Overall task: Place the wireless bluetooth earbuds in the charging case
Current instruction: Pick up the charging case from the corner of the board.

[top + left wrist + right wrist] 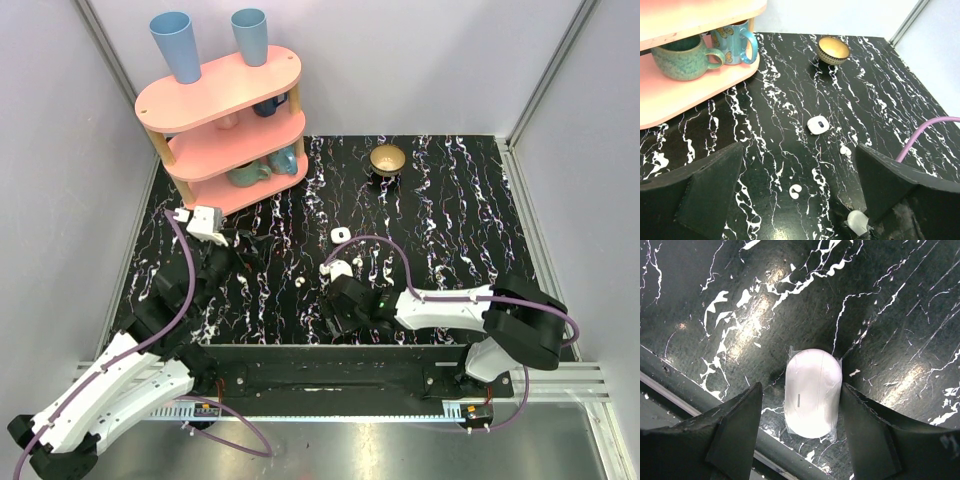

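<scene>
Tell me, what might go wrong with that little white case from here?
1. The glossy, rounded charging case sits between the open fingers of the right hand; a squeeze may squirt it out.
2. It looks shut, so nothing fits in yet.
3. An earbud is tiny, so probably easy to fumble or drop.

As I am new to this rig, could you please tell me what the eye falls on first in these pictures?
The pink three-tier shelf at the far left stands out, with two blue cups on top. A gold bowl sits at the far edge of the black marbled table. The white charging case lies between the right arm's open jaws.
</scene>
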Action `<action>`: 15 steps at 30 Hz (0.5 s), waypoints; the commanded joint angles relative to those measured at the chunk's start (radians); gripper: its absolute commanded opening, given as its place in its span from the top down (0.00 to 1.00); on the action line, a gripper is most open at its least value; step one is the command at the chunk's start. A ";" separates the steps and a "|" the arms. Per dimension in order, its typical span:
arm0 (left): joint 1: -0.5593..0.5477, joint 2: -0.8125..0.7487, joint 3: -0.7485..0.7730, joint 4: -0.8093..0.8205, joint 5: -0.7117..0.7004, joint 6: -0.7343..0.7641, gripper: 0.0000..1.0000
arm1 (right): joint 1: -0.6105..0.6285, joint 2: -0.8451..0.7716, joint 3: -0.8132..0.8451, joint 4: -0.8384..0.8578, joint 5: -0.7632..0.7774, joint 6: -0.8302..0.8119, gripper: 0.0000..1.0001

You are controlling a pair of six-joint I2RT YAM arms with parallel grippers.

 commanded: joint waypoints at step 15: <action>-0.002 -0.061 0.058 -0.014 0.100 -0.016 0.01 | 0.051 0.011 -0.050 -0.160 0.073 0.193 0.31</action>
